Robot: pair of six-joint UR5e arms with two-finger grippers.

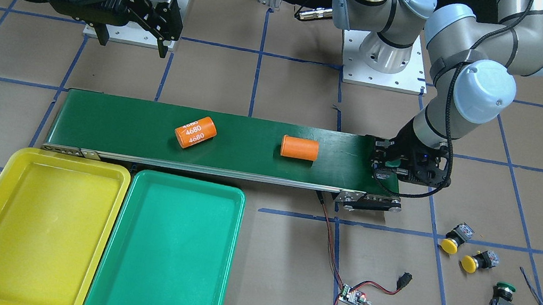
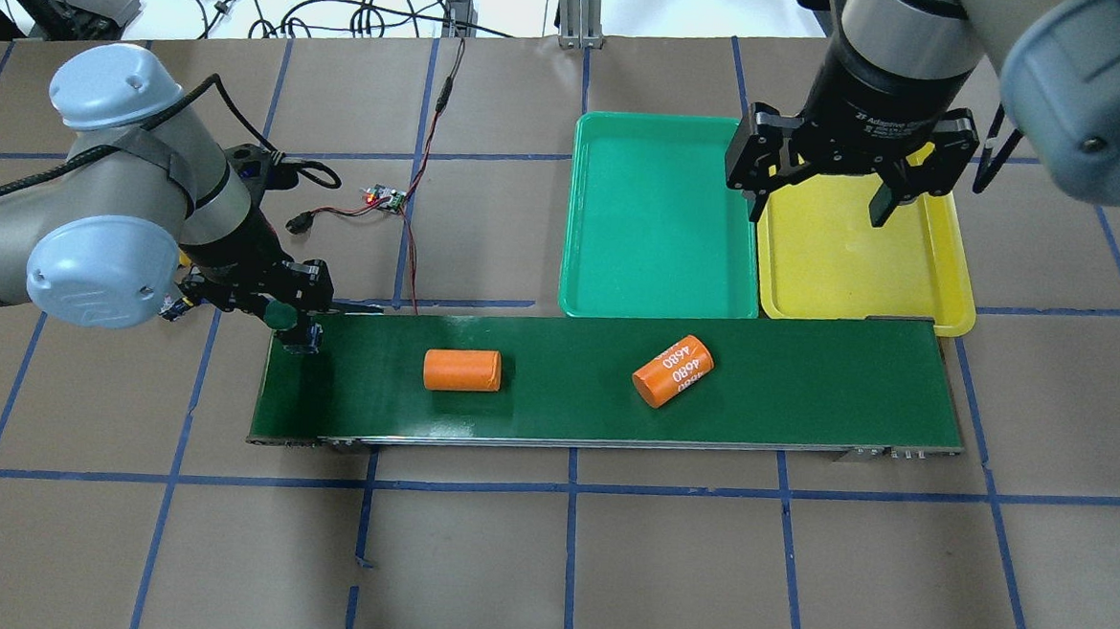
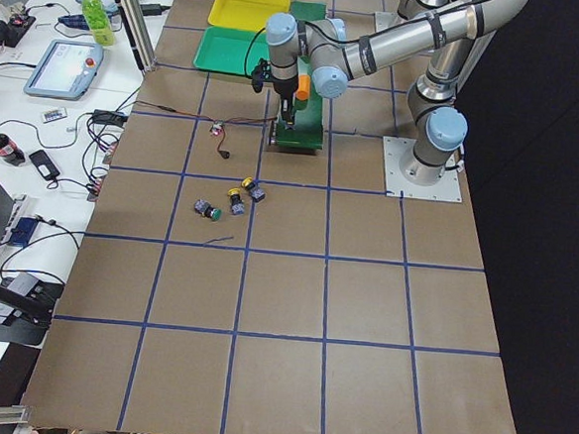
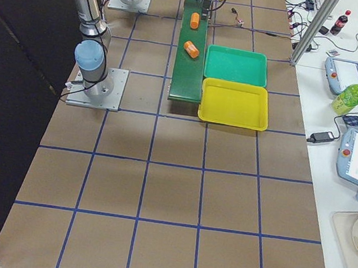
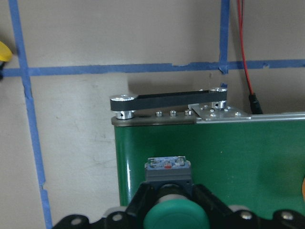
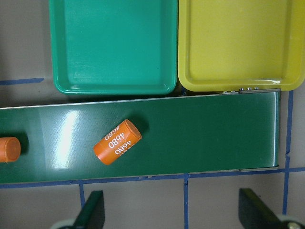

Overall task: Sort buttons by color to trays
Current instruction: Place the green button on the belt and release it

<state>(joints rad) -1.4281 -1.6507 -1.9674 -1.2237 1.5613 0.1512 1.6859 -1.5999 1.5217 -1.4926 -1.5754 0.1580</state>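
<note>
Left gripper (image 5: 167, 191) is pinching a green button (image 5: 176, 215), cap toward its own camera. It's right over the end of the belt (image 1: 251, 144), middle right of the front view. I can't tell whether the button is touching down yet.

This looks to me like the drop-off step: setting it on the belt to ride toward the trays. Next it needs a clean release, with the button sitting steady and clear of the belt's edge.

Right gripper (image 2: 817, 213) hangs with fingers spread and nothing in it, upper right of the overhead view, above the yellow tray (image 1: 34, 225). That tray and the green tray (image 1: 170, 256) right beside it hold no buttons.

Lower right of the front view, on the counter (image 1: 301, 98), lie a yellow button (image 1: 450, 246), a second yellow button (image 1: 471, 264) and a loose green button (image 1: 502, 302). A labelled orange cylinder (image 1: 195, 132) and a plain orange cylinder (image 1: 299, 147) lie on the belt.
</note>
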